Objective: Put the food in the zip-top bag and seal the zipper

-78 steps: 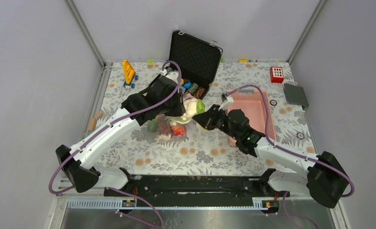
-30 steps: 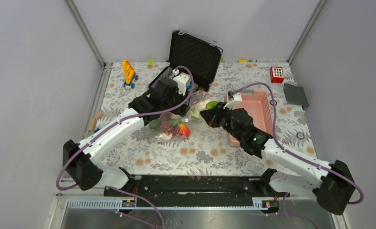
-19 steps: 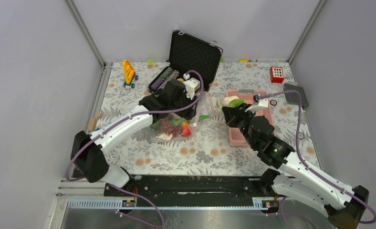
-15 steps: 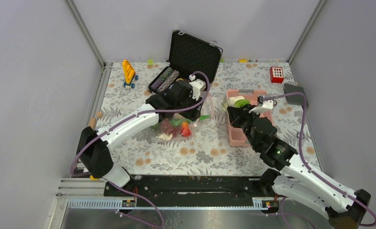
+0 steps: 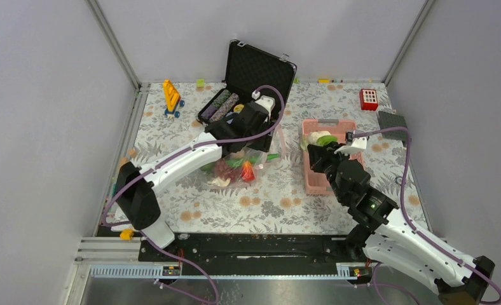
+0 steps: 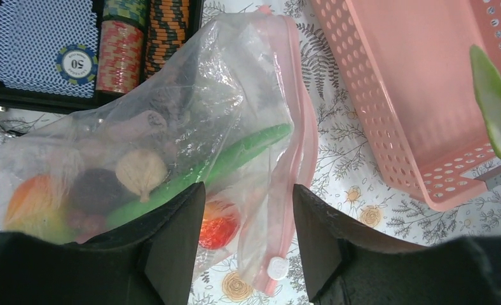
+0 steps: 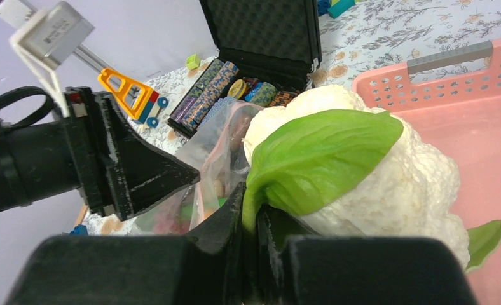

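Note:
The clear zip-top bag (image 5: 234,168) lies on the cloth with the mango (image 6: 32,203), dark grapes (image 6: 92,190), red fruit (image 6: 217,225) and long green vegetable (image 6: 235,155) inside. Its pink zipper (image 6: 302,146) lies unsealed, with the white slider (image 6: 276,268) at the near end. My left gripper (image 6: 248,254) is open and empty just above the bag's mouth; it also shows from above (image 5: 251,130). My right gripper (image 7: 254,216) is shut on the green leaf (image 7: 324,152) of the white-green cauliflower piece (image 5: 322,138) and holds it over the pink basket (image 5: 311,182).
An open black case (image 5: 260,70) with poker chips (image 6: 121,44) stands behind the bag. A yellow toy (image 5: 171,95) is at the back left. A red block (image 5: 368,99) and a grey plate (image 5: 393,124) are at the back right.
My right gripper has carried the cauliflower piece away from the bag, rightward to above the pink basket. My left gripper has moved right and toward the back, over the bag's mouth.

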Robot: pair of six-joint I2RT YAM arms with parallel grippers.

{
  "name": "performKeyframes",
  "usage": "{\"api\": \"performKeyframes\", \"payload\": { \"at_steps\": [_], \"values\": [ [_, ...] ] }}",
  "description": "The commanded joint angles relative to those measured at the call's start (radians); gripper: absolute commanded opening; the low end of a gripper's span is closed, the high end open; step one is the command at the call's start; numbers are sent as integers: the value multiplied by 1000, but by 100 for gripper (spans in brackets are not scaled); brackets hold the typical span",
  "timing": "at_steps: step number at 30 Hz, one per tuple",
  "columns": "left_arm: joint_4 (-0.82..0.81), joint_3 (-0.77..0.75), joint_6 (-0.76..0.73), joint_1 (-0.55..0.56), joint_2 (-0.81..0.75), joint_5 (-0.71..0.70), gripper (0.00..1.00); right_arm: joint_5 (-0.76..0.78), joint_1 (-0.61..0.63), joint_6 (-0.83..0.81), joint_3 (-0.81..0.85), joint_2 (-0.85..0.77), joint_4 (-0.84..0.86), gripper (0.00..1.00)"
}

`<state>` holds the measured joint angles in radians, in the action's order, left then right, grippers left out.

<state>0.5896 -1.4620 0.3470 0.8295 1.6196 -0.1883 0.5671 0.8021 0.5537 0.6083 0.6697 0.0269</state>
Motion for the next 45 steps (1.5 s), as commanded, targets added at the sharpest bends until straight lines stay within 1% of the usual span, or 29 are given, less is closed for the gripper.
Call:
{"api": "performKeyframes", "payload": {
  "at_steps": [1,10,15,21,25,31,34,36,38,39,42,45],
  "values": [
    [-9,-61,30,9,56,-14,53,19,-9,-9,2,-8,44,0],
    [-6,-126,46,11,133,28,54,8,-10,-13,-3,-10,54,0],
    [-10,-131,54,28,135,46,54,10,-11,-11,-8,-10,55,0],
    [-6,-147,60,53,125,9,55,17,-11,-6,-19,-26,54,0],
    [51,-209,80,54,190,-53,55,15,-14,-1,-29,-39,54,0],
    [146,-274,104,55,276,-217,44,6,-14,6,-35,-44,56,0],
    [194,-316,106,55,306,-245,34,-6,-14,10,-42,-44,67,0],
    [205,-320,111,55,294,-245,19,-39,-14,9,-50,-40,88,0],
    [223,-319,126,57,262,-253,2,-106,-14,-6,-59,-30,144,0],
    [234,-316,128,61,239,-260,0,-144,-14,-8,-63,-20,174,0],
    [269,-296,139,80,162,-295,0,-265,-14,-15,-79,12,298,0],
    [292,-271,165,94,86,-284,0,-384,-14,-24,-94,50,446,0]
  ]
}}
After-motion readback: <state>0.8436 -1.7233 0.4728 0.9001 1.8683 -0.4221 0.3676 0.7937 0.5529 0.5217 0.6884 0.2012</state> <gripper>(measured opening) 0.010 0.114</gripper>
